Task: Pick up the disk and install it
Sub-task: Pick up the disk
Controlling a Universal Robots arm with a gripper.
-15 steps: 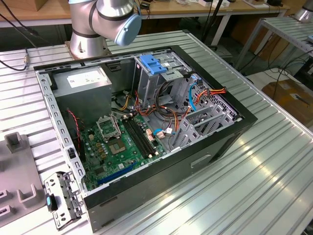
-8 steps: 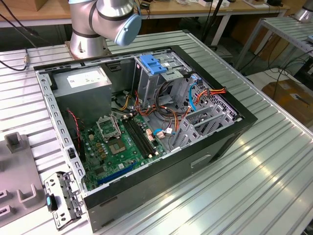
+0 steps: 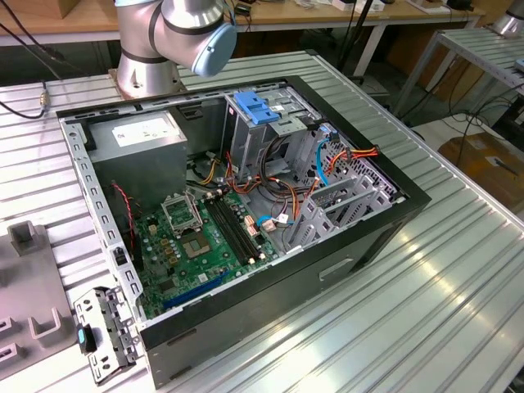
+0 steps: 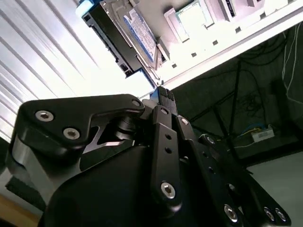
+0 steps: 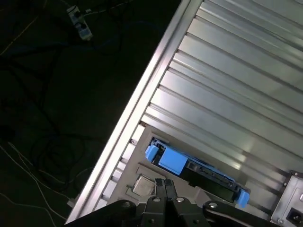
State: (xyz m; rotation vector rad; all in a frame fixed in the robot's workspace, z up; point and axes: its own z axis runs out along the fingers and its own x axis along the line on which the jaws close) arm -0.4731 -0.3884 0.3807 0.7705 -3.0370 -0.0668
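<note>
Peering past the gripper (image 5: 164,183) in the first wrist view: fingers (image 5: 159,189) pressed tight together, nothing between them. Spotting the disk (image 5: 208,176) just beyond the tips, standing on its side edge in a pale grey plate (image 5: 135,161) near the edge of the ribbed bench (image 5: 236,85), apart from the gripper. Only getting its dark side edge and blue rails (image 5: 165,160) here, top face out of sight. Catching the label (image 4: 139,30) in the second wrist view, half lost in glare, one blue corner cut off at the border. Can't make out the small square part (image 5: 142,185) beside it. Off the bench, dark floor (image 5: 47,118), loose cables (image 5: 28,161) and a power strip (image 5: 79,24), hard to read. Over in the exterior view, open computer case (image 3: 368,237) on the bench, blue bracket (image 3: 258,108) atop the drive cage (image 3: 282,123), grey power supply (image 3: 135,135), wires (image 3: 344,155) tangled over the motherboard (image 3: 201,237); arm (image 3: 176,33) cut off at the top.
</note>
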